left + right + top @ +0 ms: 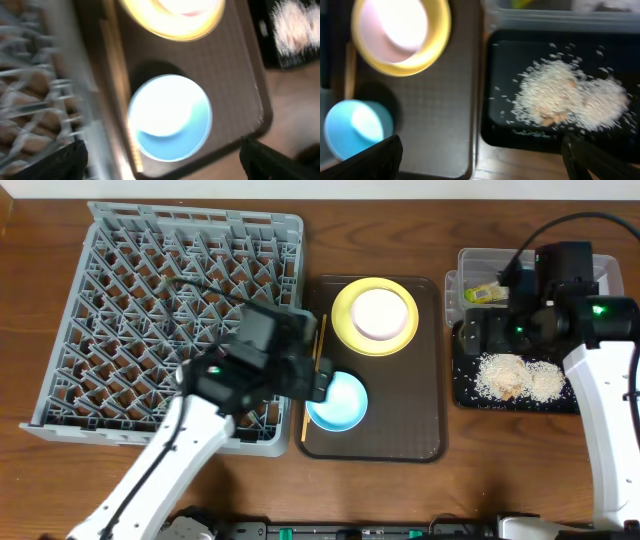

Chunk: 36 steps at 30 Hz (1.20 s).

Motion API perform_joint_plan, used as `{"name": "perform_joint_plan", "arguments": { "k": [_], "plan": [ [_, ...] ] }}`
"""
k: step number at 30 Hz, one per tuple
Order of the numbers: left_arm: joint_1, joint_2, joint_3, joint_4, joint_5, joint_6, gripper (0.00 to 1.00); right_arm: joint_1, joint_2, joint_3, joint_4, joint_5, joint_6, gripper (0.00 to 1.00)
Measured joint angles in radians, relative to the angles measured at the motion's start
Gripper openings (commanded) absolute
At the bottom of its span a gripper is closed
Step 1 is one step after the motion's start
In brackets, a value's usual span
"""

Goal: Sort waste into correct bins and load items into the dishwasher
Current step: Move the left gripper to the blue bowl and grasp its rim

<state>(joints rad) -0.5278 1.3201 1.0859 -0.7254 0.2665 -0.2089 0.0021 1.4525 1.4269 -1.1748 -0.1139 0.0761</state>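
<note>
Now loading dishes, it seems: left pincer [162, 152] hangs open above the blue bowl [170, 117], needing a rim grip next; right pincer [481, 152] open, empty.

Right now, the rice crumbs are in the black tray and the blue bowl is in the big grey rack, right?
Not quite. The rice crumbs are in the black tray, but the blue bowl sits on the brown tray beside the grey rack, not in it. The overhead view shows this.
</note>
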Motion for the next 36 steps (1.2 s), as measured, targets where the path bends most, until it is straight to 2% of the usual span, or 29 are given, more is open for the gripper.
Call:
{"name": "perform_joint_plan", "arguments": {
  "k": [6,10,16,19,22,24,27,29,36],
  "plan": [
    [-0.154,0.136,0.000,0.079,0.000,0.000,0.98,-0.035,0.000,0.000,-0.003,0.053,0.033,0.99],
    [-0.237,0.237,0.000,0.139,0.000,0.000,0.94,-0.039,0.000,0.000,-0.007,0.064,0.040,0.99],
    [-0.315,0.375,0.000,0.193,0.000,0.002,0.82,-0.040,0.000,0.000,-0.007,0.066,0.046,0.99],
    [-0.330,0.437,0.000,0.196,0.000,0.001,0.67,-0.040,0.000,0.000,-0.008,0.066,0.046,0.99],
    [-0.332,0.481,0.000,0.196,-0.001,-0.002,0.46,-0.040,0.000,0.000,-0.009,0.066,0.047,0.99],
    [-0.332,0.493,0.000,0.196,-0.001,-0.002,0.35,-0.040,0.000,0.000,-0.011,0.066,0.047,0.99],
    [-0.332,0.494,0.000,0.197,0.000,-0.002,0.11,-0.040,0.000,0.000,-0.013,0.066,0.047,0.99],
    [-0.332,0.494,0.001,0.197,-0.003,-0.001,0.06,-0.040,0.000,0.000,-0.014,0.066,0.047,0.99],
    [-0.331,0.444,0.015,0.194,-0.010,0.000,0.06,-0.040,0.000,0.000,-0.019,0.066,0.047,0.99]
  ]
}}
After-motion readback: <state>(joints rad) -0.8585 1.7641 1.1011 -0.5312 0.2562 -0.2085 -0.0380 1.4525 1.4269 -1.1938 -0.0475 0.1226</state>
